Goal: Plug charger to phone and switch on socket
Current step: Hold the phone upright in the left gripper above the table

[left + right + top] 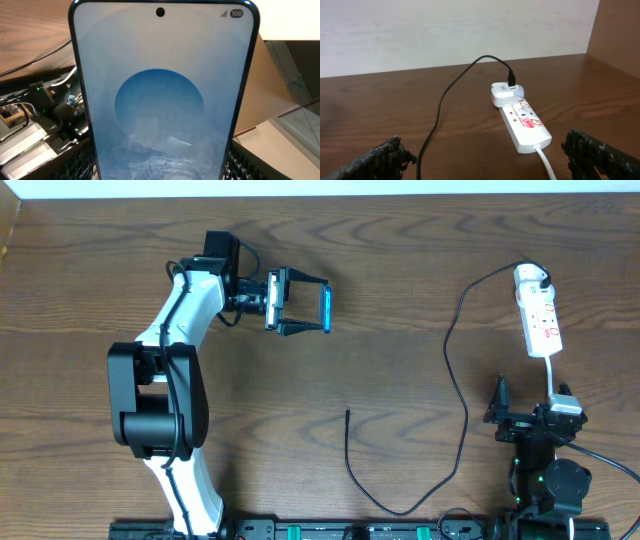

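Phone (160, 100) sits pinched by its slick edges in left gripper (325, 307); right gripper (487, 157) is wide open and empty. Grab the floppy charger (347, 428) near its tip.

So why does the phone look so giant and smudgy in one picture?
Left wrist view: the phone sits very close to the camera, so it fills the frame, and its lit screen shows smears and pale glare low down. Overhead view: the same phone is a small bright blue sliver. Right wrist view: the white socket looks sharp and evenly lit.
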Tool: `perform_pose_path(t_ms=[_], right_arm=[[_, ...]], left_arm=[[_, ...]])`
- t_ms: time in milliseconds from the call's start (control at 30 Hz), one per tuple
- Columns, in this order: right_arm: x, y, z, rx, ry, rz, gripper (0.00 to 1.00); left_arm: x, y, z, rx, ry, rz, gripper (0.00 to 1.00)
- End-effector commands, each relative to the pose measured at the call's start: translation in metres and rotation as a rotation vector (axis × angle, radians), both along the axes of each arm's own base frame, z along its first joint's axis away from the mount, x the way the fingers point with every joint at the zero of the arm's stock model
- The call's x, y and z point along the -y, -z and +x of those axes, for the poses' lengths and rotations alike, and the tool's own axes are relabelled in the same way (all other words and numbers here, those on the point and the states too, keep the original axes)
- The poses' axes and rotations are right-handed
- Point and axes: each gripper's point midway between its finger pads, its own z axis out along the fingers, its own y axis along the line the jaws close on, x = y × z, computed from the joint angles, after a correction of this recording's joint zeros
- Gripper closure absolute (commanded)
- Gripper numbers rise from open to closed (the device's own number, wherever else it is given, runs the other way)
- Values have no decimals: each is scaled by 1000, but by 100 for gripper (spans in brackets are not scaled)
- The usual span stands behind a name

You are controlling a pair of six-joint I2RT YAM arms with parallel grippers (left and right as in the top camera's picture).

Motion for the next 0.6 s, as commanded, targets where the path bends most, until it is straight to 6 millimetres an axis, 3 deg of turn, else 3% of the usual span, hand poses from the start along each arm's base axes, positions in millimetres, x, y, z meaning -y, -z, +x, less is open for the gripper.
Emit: perform_pose_path(t_ms=[0, 400, 567], right_arm=[[2, 1, 0, 3, 12, 12, 1], [2, 1, 0, 3, 12, 12, 1], [2, 1, 0, 3, 12, 12, 1]], left_arm=[[0, -32, -2, 62, 7, -55, 93], [0, -32, -2, 62, 6, -53, 93], [-2, -19, 1, 66, -9, 24, 93]])
